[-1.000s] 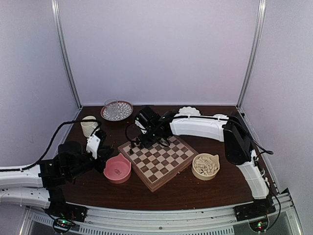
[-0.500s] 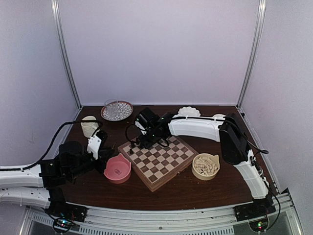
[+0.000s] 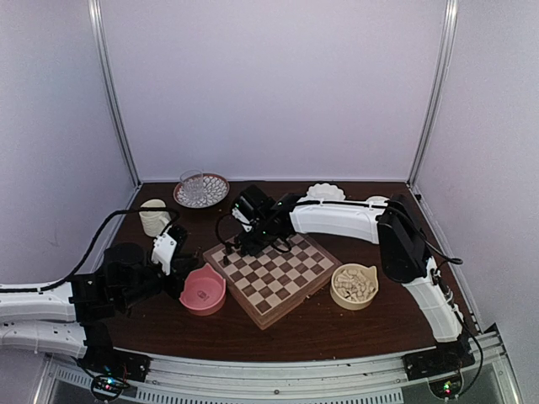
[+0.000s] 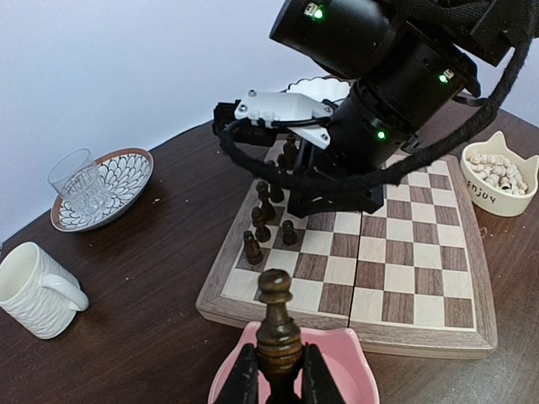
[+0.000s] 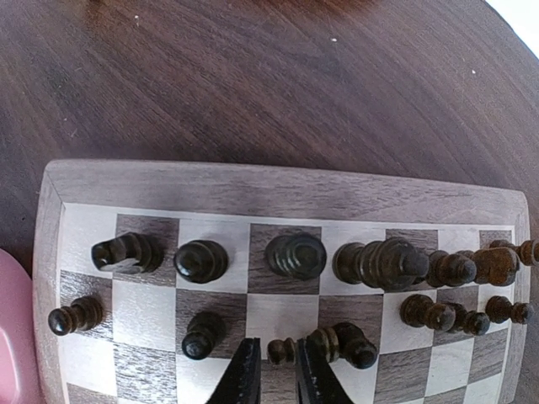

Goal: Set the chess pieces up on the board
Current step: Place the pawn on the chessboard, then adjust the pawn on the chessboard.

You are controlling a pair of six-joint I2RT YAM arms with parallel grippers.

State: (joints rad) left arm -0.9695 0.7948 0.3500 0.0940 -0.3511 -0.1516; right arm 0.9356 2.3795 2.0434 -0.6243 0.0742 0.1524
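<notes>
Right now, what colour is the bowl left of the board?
The bowl is pink, best seen in the top view.

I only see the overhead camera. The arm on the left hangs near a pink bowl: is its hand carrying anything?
Observer: Yes. The left hand is shut on a dark brown chess piece, held upright above the pink bowl.
Operator: And the arm stretched over the board?
Observer: The right hand is low over the board, with its fingers either side of a small dark pawn. I cannot tell whether they grip it.
Operator: Are any pieces set up under it?
Observer: Yes, dark pieces sit in two rows along the board's edge by that hand, and the second row has gaps.
</notes>
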